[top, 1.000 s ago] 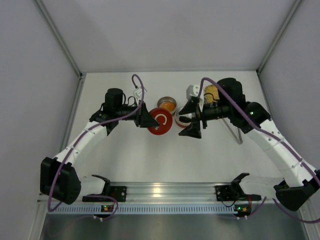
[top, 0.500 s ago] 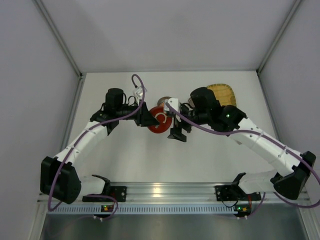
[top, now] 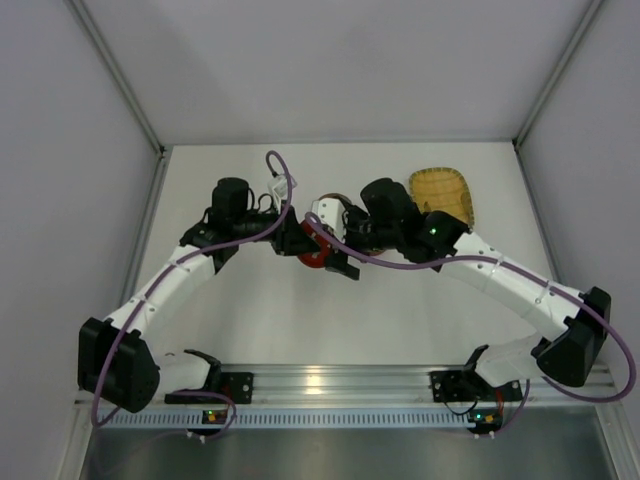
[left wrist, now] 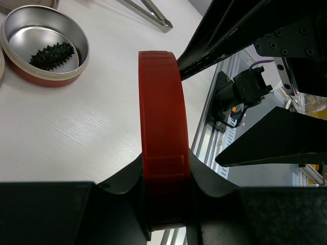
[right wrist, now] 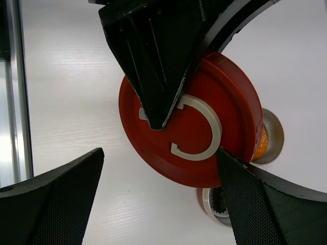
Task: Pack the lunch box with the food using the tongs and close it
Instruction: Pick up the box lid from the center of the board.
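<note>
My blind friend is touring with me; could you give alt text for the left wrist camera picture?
A red round lid stands on edge, pinched between the left gripper's black fingers. The right gripper hangs open at right. At upper left, an open round tin holds a black spiky food piece, with tongs at the top.
</note>
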`<action>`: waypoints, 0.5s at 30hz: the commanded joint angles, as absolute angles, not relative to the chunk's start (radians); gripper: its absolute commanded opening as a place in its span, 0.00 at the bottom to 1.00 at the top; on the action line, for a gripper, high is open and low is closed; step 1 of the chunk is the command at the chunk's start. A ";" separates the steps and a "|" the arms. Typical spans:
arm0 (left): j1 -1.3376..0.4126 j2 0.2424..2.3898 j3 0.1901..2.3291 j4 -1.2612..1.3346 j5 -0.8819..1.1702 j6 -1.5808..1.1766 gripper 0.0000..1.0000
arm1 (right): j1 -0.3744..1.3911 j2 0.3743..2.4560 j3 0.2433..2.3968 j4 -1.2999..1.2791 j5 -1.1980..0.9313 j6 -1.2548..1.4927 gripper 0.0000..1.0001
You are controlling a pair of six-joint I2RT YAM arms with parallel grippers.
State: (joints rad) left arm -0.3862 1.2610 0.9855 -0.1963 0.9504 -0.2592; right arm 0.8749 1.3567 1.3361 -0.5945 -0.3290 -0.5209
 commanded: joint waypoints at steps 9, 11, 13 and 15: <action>-0.410 1.235 1.022 -0.187 0.962 -0.242 0.00 | 0.908 1.378 1.374 -0.483 -0.287 -0.492 0.91; -0.413 1.238 1.025 -0.183 0.968 -0.242 0.00 | 0.913 1.379 1.370 -0.482 -0.305 -0.491 0.91; -0.413 1.241 1.028 -0.183 0.979 -0.241 0.00 | 0.911 1.387 1.373 -0.503 -0.363 -0.497 0.89; -0.411 1.246 1.034 -0.189 0.998 -0.233 0.00 | 0.907 1.390 1.376 -0.537 -0.456 -0.509 0.82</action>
